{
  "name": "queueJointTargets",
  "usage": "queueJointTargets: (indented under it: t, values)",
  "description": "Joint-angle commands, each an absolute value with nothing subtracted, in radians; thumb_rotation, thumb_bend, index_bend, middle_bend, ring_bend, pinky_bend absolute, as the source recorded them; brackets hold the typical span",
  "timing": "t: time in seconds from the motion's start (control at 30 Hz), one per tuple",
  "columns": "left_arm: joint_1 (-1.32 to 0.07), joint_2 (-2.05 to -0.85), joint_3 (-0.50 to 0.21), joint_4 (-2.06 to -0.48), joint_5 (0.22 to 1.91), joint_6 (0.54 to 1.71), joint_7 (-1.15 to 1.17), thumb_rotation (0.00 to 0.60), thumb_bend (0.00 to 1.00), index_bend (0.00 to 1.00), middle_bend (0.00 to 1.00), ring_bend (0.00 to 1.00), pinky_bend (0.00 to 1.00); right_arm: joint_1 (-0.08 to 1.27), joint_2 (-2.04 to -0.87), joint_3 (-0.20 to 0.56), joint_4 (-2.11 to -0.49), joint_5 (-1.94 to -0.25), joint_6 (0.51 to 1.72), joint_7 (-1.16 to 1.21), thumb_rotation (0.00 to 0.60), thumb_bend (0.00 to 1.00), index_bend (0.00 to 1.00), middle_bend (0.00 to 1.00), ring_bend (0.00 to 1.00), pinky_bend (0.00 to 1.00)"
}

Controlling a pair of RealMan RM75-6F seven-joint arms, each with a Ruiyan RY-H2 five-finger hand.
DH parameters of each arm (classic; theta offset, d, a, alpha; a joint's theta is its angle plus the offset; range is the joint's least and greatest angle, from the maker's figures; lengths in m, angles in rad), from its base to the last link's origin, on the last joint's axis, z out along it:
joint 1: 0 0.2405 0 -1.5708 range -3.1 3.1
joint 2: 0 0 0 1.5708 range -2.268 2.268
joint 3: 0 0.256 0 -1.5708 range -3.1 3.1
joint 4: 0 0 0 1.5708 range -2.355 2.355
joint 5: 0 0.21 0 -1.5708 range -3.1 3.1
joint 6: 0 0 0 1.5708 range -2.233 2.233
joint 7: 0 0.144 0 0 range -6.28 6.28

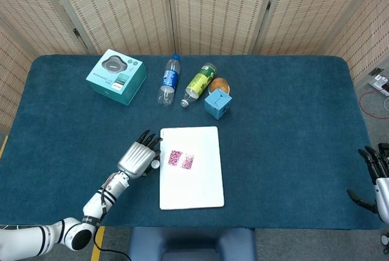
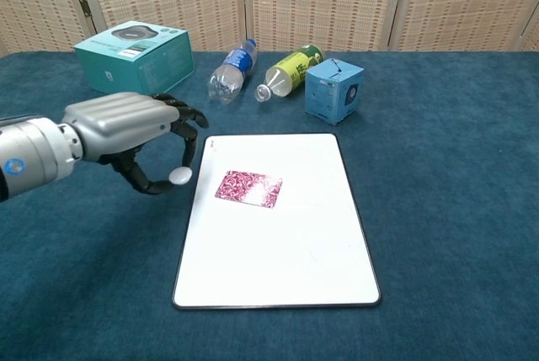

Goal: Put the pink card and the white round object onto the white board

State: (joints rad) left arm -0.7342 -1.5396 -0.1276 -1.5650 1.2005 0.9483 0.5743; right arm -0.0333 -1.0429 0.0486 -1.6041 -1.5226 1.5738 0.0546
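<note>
Now, starting at our left, our left hand (image 2: pixel 135 130) hangs above the table (image 1: pixel 292 127) just beside the left edge of the white board (image 2: pixel 286 243), and it pinches the white round object (image 2: pixel 180 177) between its thumb and a fingertip, with the other fingers curled over the top. In the head view the same hand (image 1: pixel 138 159) sits right at the board's (image 1: pixel 200 182) left rim, and the small disc (image 1: pixel 155 164) shows as a pale dot at that edge. We judge the first half of the job done: the pink card (image 2: pixel 248 188) already lies flat on the upper left part of the board, well inside its border. The step in hand is carrying the disc across, and the next move, as we read it, calls for a short shift rightward over the border, a lowering, and then an easing of the pinch so the disc settles on bare white surface rather than on the card. Behind the board lie the teal box (image 2: pixel 135 60), two bottles on their sides (image 2: pixel 232 72) and a small blue box (image 2: pixel 333 90), none in our way. Far to the right, our right hand (image 1: pixel 378 179) appears only in the head view, cut by the frame edge, fingers spread and nothing in it. How high the disc rides above the cloth we cannot tell.
</note>
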Motion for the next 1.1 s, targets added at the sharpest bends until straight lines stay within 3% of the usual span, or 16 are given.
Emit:
queueJointTargets:
  t: [0.03,0.43,0.73,0.87,1.1]
  values:
    - [-0.787,-1.583,-0.168,-1.553,1.153,0.917,0.621,0.600,0.38,0.52,0.17,0.12,0.00,-0.035,-1.041,0.050,-1.602,-1.516,1.573,0.058,0.600,0.21,0.10,0.11,0.12,0.00]
    - [-0.933,-1.719,-0.229,-1.469,0.932,0.872,0.770,0.600,0.38,0.52,0.17,0.12,0.00,-0.037,-1.046,0.054,-1.577,-1.494,1.560,0.084,0.600,0.21,0.10,0.11,0.12,0.00]
    - [-0.990,-1.763,-0.211,-1.434,0.840,0.882,0.823,0.600,0.38,0.51,0.17,0.12,0.00,-0.037,-1.048,0.056,-1.566,-1.485,1.554,0.094,0.600,0.21,0.10,0.11,0.12,0.00]
    - [-1.002,-1.770,-0.203,-1.421,0.805,0.886,0.830,0.600,0.37,0.45,0.17,0.11,0.00,-0.038,-1.047,0.056,-1.566,-1.486,1.555,0.095,0.600,0.21,0.10,0.11,0.12,0.00]
    - [-1.007,-1.741,-0.188,-1.463,0.767,0.907,0.831,0.600,0.35,0.21,0.17,0.09,0.00,-0.039,-1.047,0.057,-1.565,-1.487,1.557,0.099,0.600,0.21,0.10,0.11,0.12,0.00]
